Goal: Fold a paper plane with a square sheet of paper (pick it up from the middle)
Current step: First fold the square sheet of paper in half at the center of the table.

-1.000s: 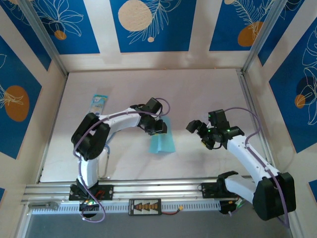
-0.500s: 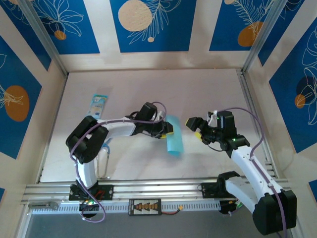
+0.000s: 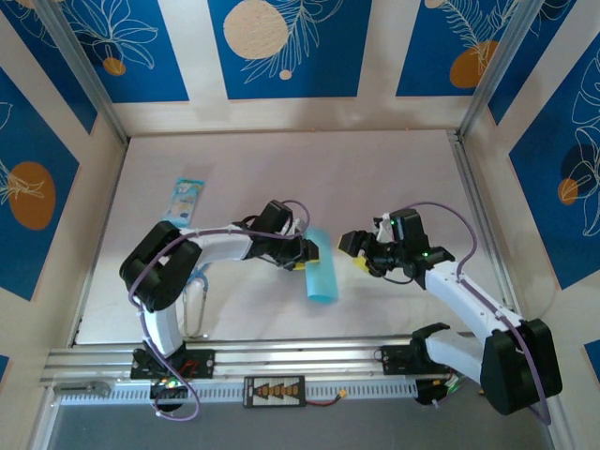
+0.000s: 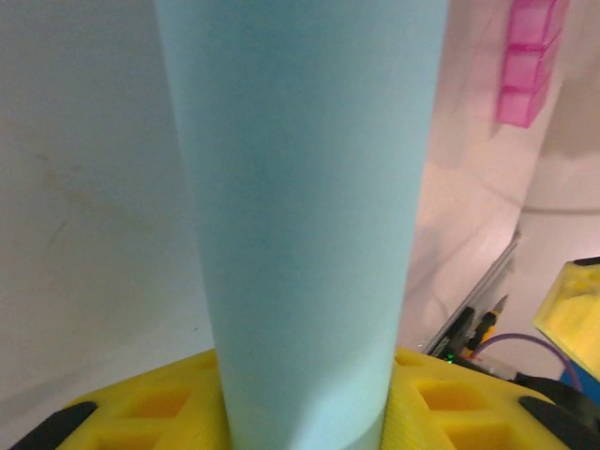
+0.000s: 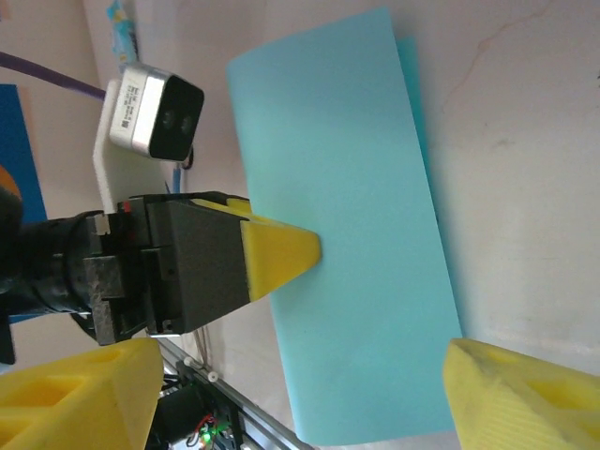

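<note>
paper pinched at left edge by L gripper, fingers narrow | long axis laid near–far | R gripper held wide, just right of paper

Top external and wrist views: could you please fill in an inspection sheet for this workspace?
Surface: white table.
Job's things: light-blue sheet of paper, seemingly doubled over, held by the left gripper.
Clutter: blue-and-white packet at far left; small pink item.
Grippers: left gripper shut on the sheet; right gripper open, close beside it.
Cables: purple cable along each arm.
Surroundings: blue patterned wall panels; aluminium rail at the near edge.
</note>
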Tool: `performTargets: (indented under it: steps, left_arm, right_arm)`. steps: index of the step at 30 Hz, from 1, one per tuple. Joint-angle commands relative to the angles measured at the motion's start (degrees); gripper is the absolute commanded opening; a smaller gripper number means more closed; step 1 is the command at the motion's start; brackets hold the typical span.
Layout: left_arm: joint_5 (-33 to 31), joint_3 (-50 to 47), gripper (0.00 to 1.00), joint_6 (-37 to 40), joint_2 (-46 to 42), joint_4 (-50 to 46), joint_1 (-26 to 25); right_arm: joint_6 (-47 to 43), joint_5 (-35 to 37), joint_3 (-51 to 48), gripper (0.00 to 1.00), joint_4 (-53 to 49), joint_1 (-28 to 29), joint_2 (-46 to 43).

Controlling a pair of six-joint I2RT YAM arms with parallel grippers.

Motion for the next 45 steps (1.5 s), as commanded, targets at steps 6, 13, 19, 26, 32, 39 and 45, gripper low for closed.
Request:
performTargets:
  steps: [6, 13, 19, 26, 32, 39, 45]
  left_arm:
    - [-5.35, 2.94, 0.44, 8.43, -0.29, -11.81, 0.58]
    - [-8.07, 4.08, 0.55, 10.62, -0.52, -14.86, 0.56]
    - [-12.42, 4.98, 0.59, 12.48, -1.71, -18.82, 0.56]
    - [-16.19, 4.93, 0.58, 13.52, -2.94, -20.82, 0.52]
    - [-16.55, 5.94, 0.56, 15.1, -1.32, -22.79, 0.55]
    - [-17.29, 8.4, 0.55, 19.51, 0.58, -27.32, 0.62]
    - [-16.4, 10.47, 0.55, 21.57, 2.74, -28.97, 0.6]
  right_arm:
    - [-2.18, 2.8, 2.1, 0.75, -0.64, 3.59, 1.17]
    - [-1.48, 3.86, 0.87, 0.74, 0.09, 4.33, 0.91]
    - [-0.75, 3.86, 0.1, 0.74, 0.91, 4.94, 0.91]
    - [-0.29, 4.21, -0.2, 0.74, 1.38, 5.42, 1.51]
    - [-0.2, 4.21, -0.64, 0.74, 1.93, 5.61, 1.96]
    - [-0.31, 4.25, -0.98, 0.74, 1.84, 5.69, 2.05]
    - [-0.18, 4.48, -1.24, 0.74, 1.94, 5.69, 2.13]
